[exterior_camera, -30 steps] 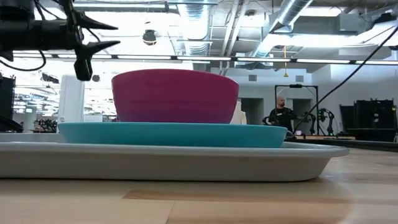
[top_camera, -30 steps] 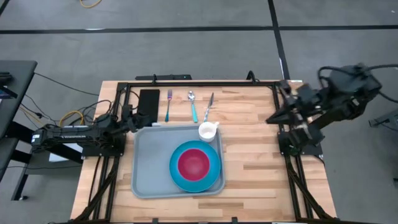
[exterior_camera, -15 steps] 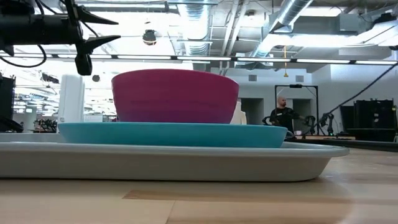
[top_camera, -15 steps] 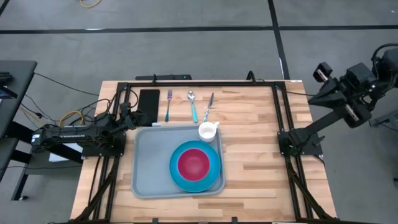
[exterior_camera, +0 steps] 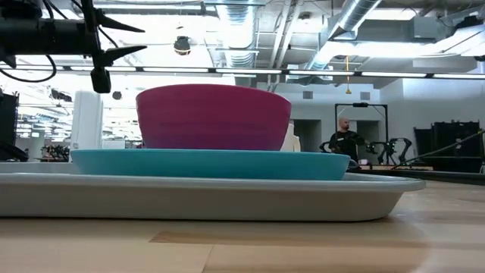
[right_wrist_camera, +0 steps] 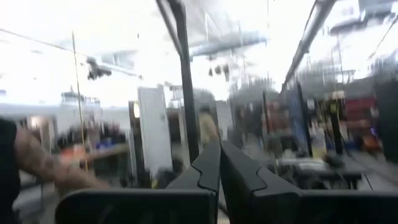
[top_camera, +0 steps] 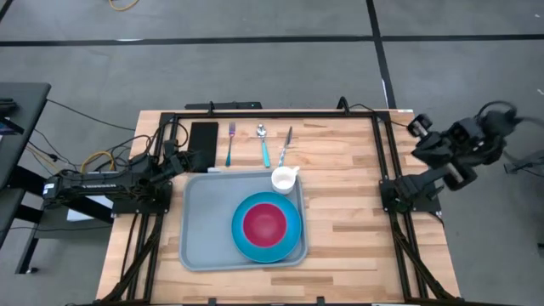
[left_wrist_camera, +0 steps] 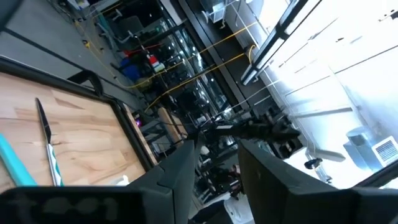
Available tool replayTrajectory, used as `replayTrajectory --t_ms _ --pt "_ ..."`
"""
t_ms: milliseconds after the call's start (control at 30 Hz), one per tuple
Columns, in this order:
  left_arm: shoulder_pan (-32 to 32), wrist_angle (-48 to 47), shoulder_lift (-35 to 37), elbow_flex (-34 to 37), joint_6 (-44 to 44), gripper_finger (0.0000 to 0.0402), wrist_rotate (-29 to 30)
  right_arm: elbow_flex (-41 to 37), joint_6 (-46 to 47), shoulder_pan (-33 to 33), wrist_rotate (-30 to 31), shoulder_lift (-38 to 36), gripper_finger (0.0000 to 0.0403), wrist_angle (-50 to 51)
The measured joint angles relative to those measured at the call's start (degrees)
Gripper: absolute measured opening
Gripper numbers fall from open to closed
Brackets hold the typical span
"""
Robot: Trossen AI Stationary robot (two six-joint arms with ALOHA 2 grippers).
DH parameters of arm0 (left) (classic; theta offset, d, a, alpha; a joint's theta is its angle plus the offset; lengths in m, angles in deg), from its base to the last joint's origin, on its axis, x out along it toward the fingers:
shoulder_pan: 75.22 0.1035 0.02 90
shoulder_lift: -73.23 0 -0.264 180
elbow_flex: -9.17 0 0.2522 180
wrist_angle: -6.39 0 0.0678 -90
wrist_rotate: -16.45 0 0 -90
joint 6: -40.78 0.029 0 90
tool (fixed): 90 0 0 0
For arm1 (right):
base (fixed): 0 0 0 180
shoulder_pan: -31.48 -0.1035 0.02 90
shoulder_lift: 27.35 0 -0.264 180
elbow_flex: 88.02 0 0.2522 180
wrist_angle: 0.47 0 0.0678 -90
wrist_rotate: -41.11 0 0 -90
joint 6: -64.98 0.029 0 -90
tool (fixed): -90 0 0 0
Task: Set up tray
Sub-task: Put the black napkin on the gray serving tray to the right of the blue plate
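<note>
Right arm has swung back in toward the worktop's right edge since half a second ago, lower than before; its jaws (right_wrist_camera: 219, 163) are together, holding nothing, off the worktop (top_camera: 357, 212) past the frame. Left jaws (left_wrist_camera: 214, 163) are apart and empty, poised above the worktop's left rear near the napkin (top_camera: 203, 138) and just off the tray's far left corner, barely shifted.

Outward from there, the tray (top_camera: 204, 229) lies at the worktop's middle, toward the left. On it sits the plate (top_camera: 295, 231), right of the tray's centre, with the bowl (top_camera: 265, 223) in it. The bowl looks empty. A white cup (top_camera: 284, 179) stands at the tray's far right corner, right at the rim.

By my judgement the setting is about half done: plate, bowl and cup are placed. Napkin, fork (top_camera: 230, 143), spoon (top_camera: 263, 144) and knife (top_camera: 286, 144) lie in a row behind the tray, off it, and probably go on next.
</note>
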Motion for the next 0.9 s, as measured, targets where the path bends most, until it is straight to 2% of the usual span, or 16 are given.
replayTrajectory --t_ms 167,267,433,633,733,900 --pt "0.00 -1.13 0.01 0.00 -0.54 0.0112 0.02 -16.21 -0.01 0.04 0.42 -6.34 0.0005 -20.76" --pt "0.00 -2.16 -0.01 -0.01 -1.70 0.0112 0.02 -23.07 0.25 0.04 3.89 -7.79 0.0005 -28.25" --pt "0.00 -3.94 0.02 -0.02 -3.27 0.0112 0.02 -29.81 2.54 0.07 9.84 -8.10 0.0005 -33.12" --pt "0.00 -5.00 -0.01 -0.02 -3.80 0.0112 0.77 -33.86 6.03 2.45 14.86 -7.95 0.0005 -34.10" --pt "0.00 -5.13 -0.01 -0.02 -4.40 0.0112 1.44 -36.49 10.29 5.72 13.78 -8.26 0.0005 -33.28" --pt "0.00 -5.12 0.00 -0.02 -4.74 0.0112 1.46 -41.05 18.04 12.78 3.37 -10.55 0.0005 -33.62"
